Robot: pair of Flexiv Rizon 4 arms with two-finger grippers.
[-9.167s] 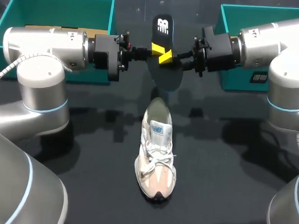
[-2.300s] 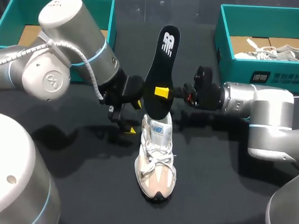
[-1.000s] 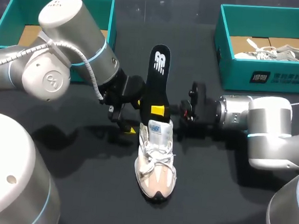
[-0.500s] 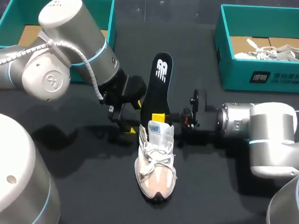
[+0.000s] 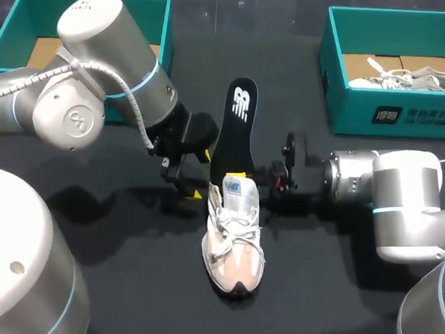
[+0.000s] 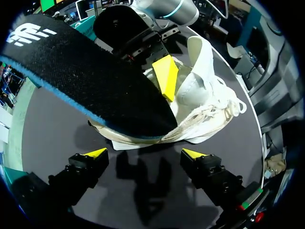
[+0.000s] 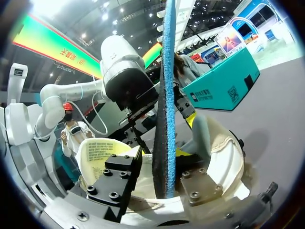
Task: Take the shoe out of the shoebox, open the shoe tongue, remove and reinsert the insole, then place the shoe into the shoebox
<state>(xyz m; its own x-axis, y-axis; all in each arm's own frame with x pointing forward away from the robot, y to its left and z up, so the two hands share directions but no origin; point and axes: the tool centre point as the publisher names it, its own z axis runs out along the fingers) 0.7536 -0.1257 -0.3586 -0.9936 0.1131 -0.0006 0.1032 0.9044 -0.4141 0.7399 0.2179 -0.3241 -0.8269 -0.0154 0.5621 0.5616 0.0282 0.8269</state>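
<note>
Right gripper (image 5: 237, 174) is pinching the insole (image 5: 236, 130) low, mid-frame, its lower end sitting in the shoe (image 5: 234, 244) opening. Left gripper (image 5: 193, 188) is hanging open, empty, just left. The insole is probably light, bendy foam, so gripping low should limit buckling.

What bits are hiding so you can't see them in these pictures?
Head view: the lower end of the insole is inside the shoe; how deep, cannot tell.
Head view: my left arm covers part of the left box.
Head view: the picture's edge cuts off the other shoe in the right box.
Left wrist view: the insole hides one yellow tip of the right jaws.
</note>
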